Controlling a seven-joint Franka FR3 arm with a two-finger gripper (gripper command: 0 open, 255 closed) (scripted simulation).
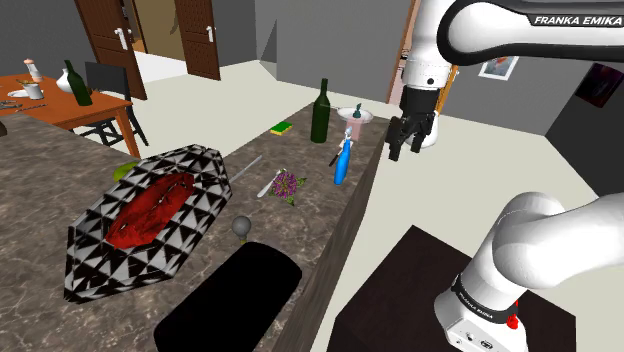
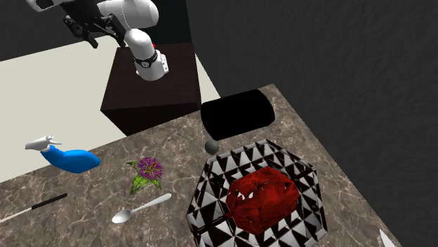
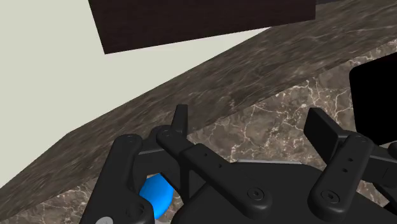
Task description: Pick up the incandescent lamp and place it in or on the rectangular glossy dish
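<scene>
Incandescent lamp (image 1: 242,226), a small grey rounded bulb, is lying on the veined dark marble desk (image 1: 40,190) near its stand-side edge, just beside the glossy black rectangular dish (image 1: 235,300). The gripper (image 1: 407,146) is hanging beyond that edge, fingers apart, holding nothing.

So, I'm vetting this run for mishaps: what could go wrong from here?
The lamp is small and round, lying between the patterned box and the black dish; the open fingers might bump either or set it rolling. The blue spray bottle sits near the gripper and could get clipped.
</scene>
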